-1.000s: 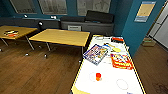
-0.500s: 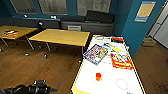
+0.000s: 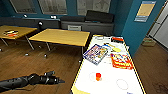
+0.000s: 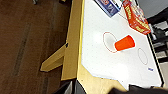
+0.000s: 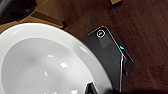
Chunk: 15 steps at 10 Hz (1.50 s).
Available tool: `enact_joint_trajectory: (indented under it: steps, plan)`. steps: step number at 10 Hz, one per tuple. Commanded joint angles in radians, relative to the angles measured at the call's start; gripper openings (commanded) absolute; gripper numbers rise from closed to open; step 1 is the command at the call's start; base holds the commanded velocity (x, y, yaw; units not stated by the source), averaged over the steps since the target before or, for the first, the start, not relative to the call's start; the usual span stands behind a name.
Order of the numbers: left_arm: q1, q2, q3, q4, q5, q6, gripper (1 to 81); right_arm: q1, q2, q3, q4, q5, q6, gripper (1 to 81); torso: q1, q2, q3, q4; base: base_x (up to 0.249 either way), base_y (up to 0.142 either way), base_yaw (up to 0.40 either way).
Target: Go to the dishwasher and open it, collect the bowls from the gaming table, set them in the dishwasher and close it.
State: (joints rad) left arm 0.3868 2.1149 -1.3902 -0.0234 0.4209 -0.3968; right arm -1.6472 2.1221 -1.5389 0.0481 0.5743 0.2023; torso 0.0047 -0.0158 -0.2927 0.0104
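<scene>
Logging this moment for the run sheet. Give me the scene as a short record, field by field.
place: room with dark wood floor and teal walls
nearest surface: white table with yellow edging
on it: orange cup, standing beside a red ring; game boxes at the far end
other furniture: wooden tables
left arm: stretched low over the floor
right wrist view: white bowl close up; whether it is held cannot be told

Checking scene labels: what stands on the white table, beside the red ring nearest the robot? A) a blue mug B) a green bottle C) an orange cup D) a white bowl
C: an orange cup stands on the white table, at the edge of the red ring; the left wrist view also shows it.
</scene>
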Motion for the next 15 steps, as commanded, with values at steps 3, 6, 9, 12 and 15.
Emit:
enact_joint_trajectory:
  steps: [3, 6, 9, 12, 15]
  plan:
    - [-0.16, 0.135, -0.142, -0.01, 0.097, -0.017, 81.1, 0.034, -0.061, 0.043, -0.04, -0.065, 0.002, 1.0, 0.0, 0.0, 0.0, 0.0, 0.0, 0.0, 0.0]
    - [-0.197, 0.209, -0.214, -0.01, 0.111, -0.017, 81.1, 0.045, -0.063, 0.06, -0.037, -0.079, 0.002, 1.0, 0.0, 0.0, -0.001, 0.0, 0.0, 0.0, 0.0]
    - [-0.245, 0.307, -0.306, -0.01, 0.164, -0.017, 81.1, 0.054, -0.083, 0.093, -0.034, -0.079, 0.005, 1.0, 0.0, 0.001, -0.001, 0.0, 0.0, 0.0, 0.0]
    - [-0.265, 0.379, -0.352, -0.004, 0.191, -0.019, 81.1, 0.054, -0.081, 0.091, -0.039, -0.079, -0.003, 1.0, 0.0, 0.001, -0.002, 0.0, 0.0, 0.0, 0.0]
    - [-0.285, 0.406, -0.365, -0.004, 0.199, -0.019, 81.1, 0.054, -0.084, 0.093, -0.042, -0.079, -0.004, 1.0, 0.001, 0.001, -0.002, -0.05, 0.0, 0.0, 0.0]
